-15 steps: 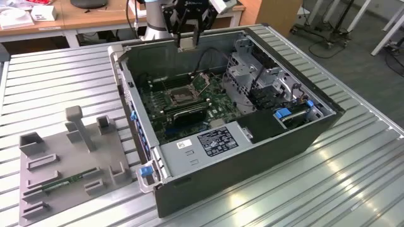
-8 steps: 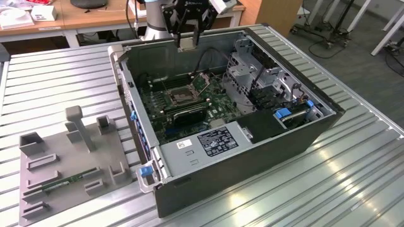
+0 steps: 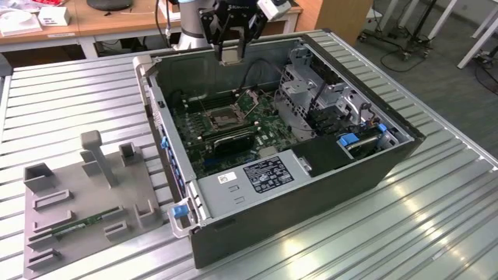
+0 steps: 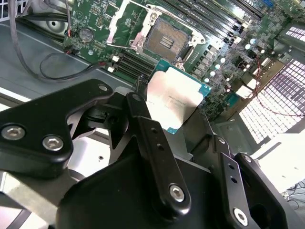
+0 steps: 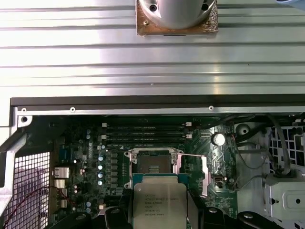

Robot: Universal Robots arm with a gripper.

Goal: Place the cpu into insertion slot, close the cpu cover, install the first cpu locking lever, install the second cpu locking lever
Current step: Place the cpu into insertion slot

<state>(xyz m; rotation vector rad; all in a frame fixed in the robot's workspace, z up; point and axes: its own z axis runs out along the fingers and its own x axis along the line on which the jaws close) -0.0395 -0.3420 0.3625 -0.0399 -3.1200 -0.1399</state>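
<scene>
My gripper (image 3: 231, 57) hangs above the back of the open computer case (image 3: 179, 175), shut on the cpu (image 3: 231, 56), a pale silver square chip. In both wrist views the cpu (image 4: 174, 102) (image 5: 159, 205) sits between two black fingers (image 4: 143, 129), high over the motherboard. The insertion slot (image 3: 225, 118) (image 4: 167, 40) (image 5: 153, 167) lies open and bare below, a dark square with a silvery rim. The cpu cover (image 5: 205, 174) (image 4: 123, 24) stands swung up beside the slot.
A power supply box (image 3: 265, 172) with a white label fills the case's near end, and a grey drive cage (image 3: 304, 93) stands on the exterior view's right of the slot. Black cables (image 4: 43, 62) run near the case wall. A grey fixture (image 3: 86, 192) sits on the slatted table.
</scene>
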